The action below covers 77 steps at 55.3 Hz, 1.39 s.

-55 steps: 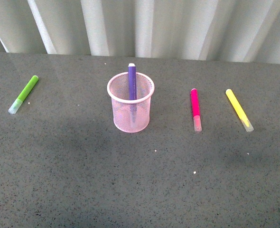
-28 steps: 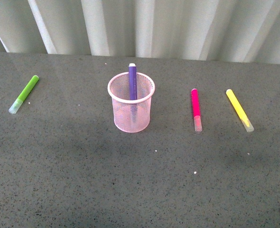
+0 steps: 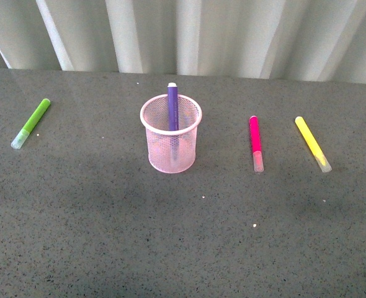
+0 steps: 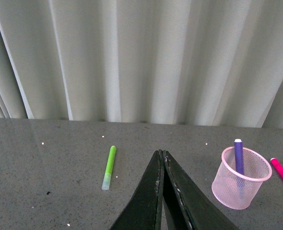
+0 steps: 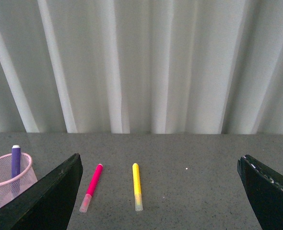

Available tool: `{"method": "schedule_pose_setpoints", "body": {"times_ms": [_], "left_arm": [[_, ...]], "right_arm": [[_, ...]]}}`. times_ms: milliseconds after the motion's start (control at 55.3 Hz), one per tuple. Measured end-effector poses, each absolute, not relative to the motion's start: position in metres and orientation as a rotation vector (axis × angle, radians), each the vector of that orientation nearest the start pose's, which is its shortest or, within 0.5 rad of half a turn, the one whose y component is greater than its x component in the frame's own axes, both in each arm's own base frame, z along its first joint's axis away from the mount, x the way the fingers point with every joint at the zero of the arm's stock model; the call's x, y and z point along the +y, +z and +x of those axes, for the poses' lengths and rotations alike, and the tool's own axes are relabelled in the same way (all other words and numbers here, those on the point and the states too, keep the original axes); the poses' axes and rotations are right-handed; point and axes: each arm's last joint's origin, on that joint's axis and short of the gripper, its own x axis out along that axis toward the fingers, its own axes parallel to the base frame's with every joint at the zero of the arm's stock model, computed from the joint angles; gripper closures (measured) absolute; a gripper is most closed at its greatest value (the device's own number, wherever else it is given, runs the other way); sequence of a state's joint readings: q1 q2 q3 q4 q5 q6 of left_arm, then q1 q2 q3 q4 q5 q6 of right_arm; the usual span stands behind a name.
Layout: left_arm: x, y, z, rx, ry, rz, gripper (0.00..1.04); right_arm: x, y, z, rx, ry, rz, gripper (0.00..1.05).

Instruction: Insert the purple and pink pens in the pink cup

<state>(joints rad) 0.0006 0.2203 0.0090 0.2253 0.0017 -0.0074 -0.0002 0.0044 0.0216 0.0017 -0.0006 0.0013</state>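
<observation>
A light pink wire-mesh cup stands upright on a dark grey speckled table, in front of a pale pleated curtain. The cup holds one thing, a dark purple pen. It stands nearly upright against the far part of the rim, its top sticking out above the rim and its lower part showing faintly through the mesh.

The magenta pink pen lies outside the cup, flat on the table to the cup's right and well apart from it. Its clear cap points away from the curtain. Further right of the cup lies a yellow marker, slightly angled. Far to the cup's left lies a lime green marker, also flat.

The left tool is clenched, its two dark fingers pressed together with nothing between them. Its wrist view shows the green marker and the cup to either side of it. The right tool is released, its fingers spread wide and empty. The pink pen and yellow marker show between them, well beyond the fingertips.
</observation>
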Motion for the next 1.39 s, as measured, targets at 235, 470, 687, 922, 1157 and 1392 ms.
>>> {"method": "schedule_pose_setpoints", "body": {"times_ms": [235, 470, 687, 922, 1157, 1392], "left_arm": [[0.000, 0.166, 0.104, 0.010, -0.001, -0.008, 1.01], [0.000, 0.167, 0.097, -0.007, 0.000, -0.007, 1.01], [0.000, 0.166, 0.097, -0.006, 0.000, -0.007, 1.01], [0.000, 0.166, 0.097, -0.006, 0.000, -0.007, 0.66], [0.000, 0.166, 0.097, -0.006, 0.001, -0.008, 0.27], [0.000, 0.166, 0.097, -0.006, 0.000, -0.007, 0.07]], "right_arm": [[0.000, 0.171, 0.097, -0.019, 0.000, 0.001, 0.07], [0.000, 0.171, 0.097, -0.019, 0.000, 0.002, 0.07], [0.000, 0.171, 0.097, -0.019, 0.000, 0.001, 0.07], [0.000, 0.171, 0.097, -0.019, 0.000, 0.002, 0.07], [-0.001, 0.171, 0.098, 0.023, 0.159, 0.084, 0.07], [-0.015, 0.256, 0.121, -0.183, 0.327, 0.187, 0.07]]}}
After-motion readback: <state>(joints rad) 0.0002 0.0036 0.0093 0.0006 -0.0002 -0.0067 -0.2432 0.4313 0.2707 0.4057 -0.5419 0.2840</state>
